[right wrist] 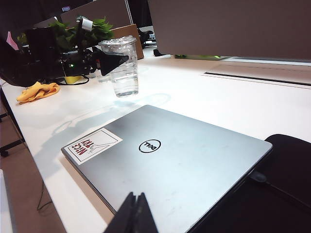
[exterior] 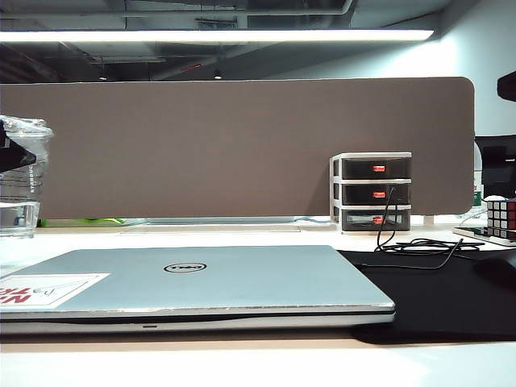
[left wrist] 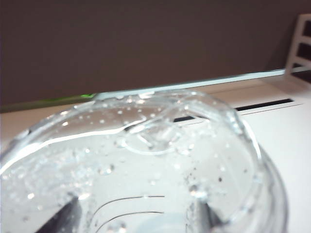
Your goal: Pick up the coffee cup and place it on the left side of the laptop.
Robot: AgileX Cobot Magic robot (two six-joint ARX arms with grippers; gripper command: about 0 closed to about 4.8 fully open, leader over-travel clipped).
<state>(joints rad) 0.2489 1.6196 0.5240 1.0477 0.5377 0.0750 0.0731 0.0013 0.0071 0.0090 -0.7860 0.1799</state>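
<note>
Now: left pincer (right wrist: 112,59) clamped on cup (right wrist: 124,68) just under lid, fingers partly apart around clear wall; high grip keeps cup upright. Cup at far left of laptop (exterior: 193,282), its base just above surface (right wrist: 204,102) or on it, cannot tell which. Right pincer (right wrist: 134,213) closed, empty, hangs over laptop's near edge, clear of placement side.

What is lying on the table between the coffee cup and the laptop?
Nothing: in the right wrist view only bare white table separates the coffee cup, held by the left gripper, from the laptop.
</note>
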